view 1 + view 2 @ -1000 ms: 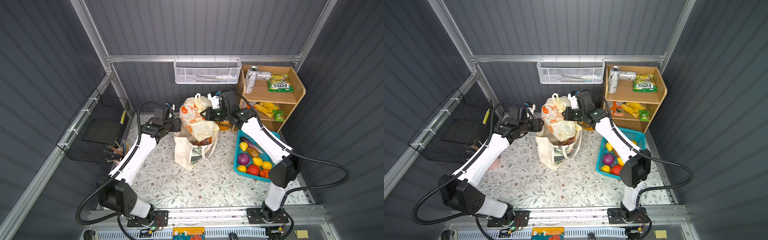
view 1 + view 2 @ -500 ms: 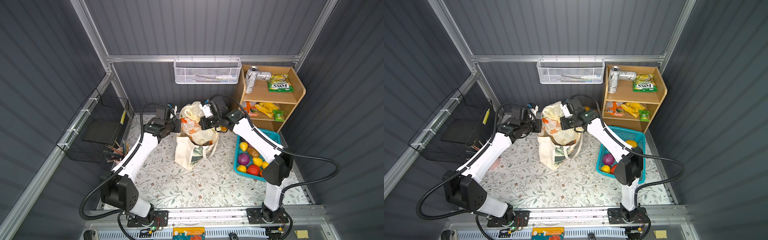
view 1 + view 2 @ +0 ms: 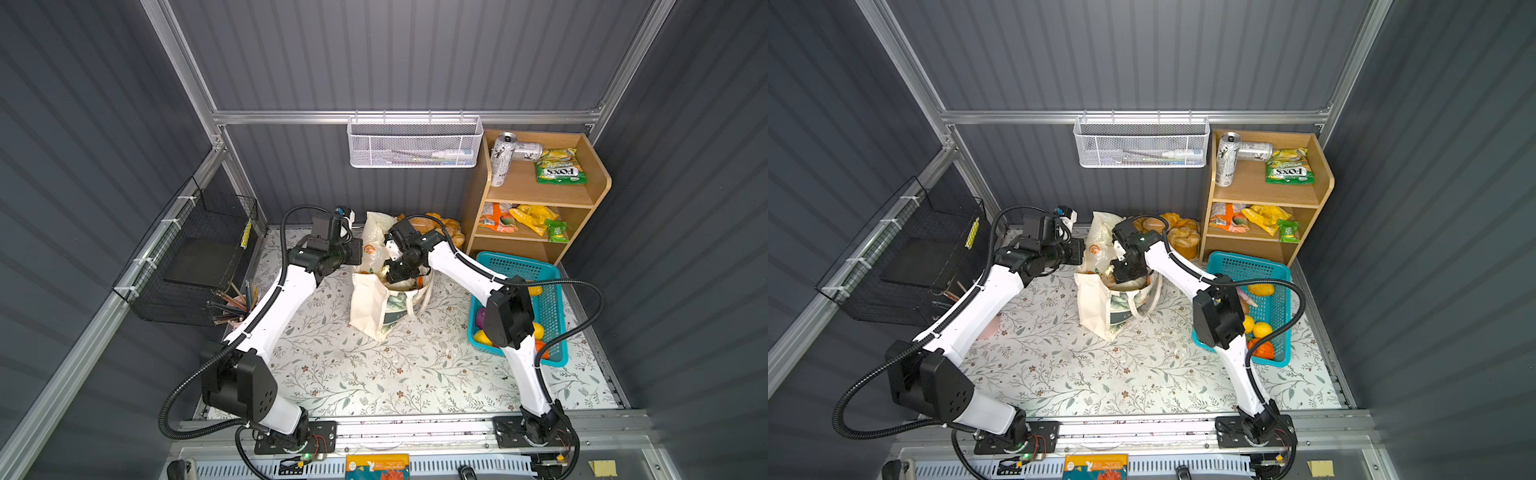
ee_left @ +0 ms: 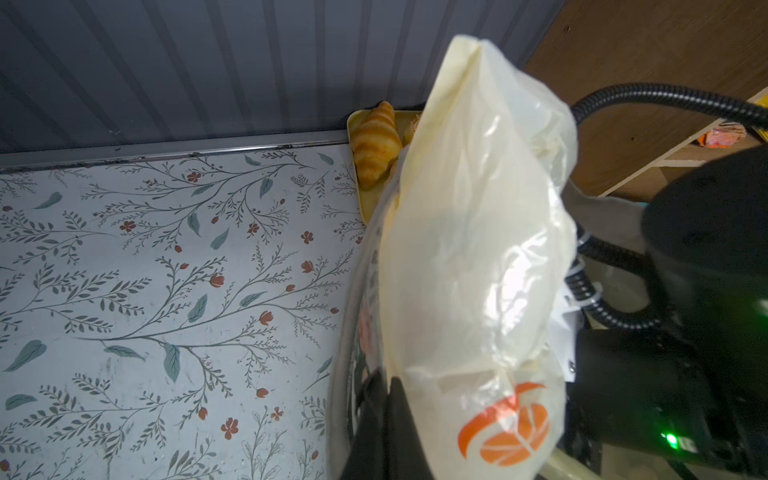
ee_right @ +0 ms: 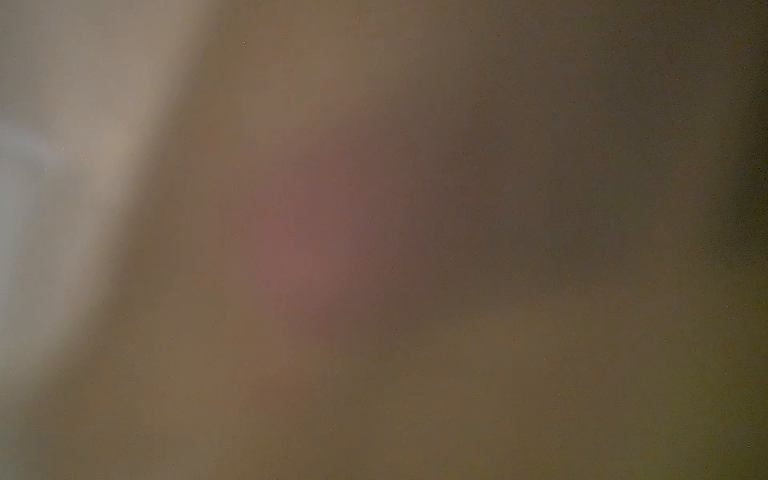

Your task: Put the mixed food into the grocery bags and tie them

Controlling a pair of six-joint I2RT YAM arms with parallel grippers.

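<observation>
The cream plastic bag [image 3: 371, 243] [image 4: 478, 249] with an orange print stands over the mouth of the beige tote [image 3: 374, 309] [image 3: 1096, 309]. My left gripper [image 3: 356, 252] [image 4: 388, 399] is shut, pinching the plastic bag's left side. My right gripper [image 3: 390, 272] [image 3: 1118, 274] points down into the tote's mouth, shut with a clump of the bag's plastic at its tip. The right wrist view is a brown blur, covered by the bag. Toy fruit, including a yellow piece [image 3: 1262, 329], lies in the turquoise basket [image 3: 515, 266]. A green FOX'S packet [image 3: 559, 172] lies on the shelf.
A wooden shelf [image 3: 536, 197] with cans and snack packets stands at the back right. A tray of croissants [image 3: 451, 232] [image 4: 376, 141] sits behind the bags. A black wire rack [image 3: 199, 257] hangs on the left wall, and a white mesh basket [image 3: 415, 143] on the back wall.
My left gripper has closed on the plastic bag. My right gripper moved left and down into the tote's mouth, and the bag's right side sank with it.
</observation>
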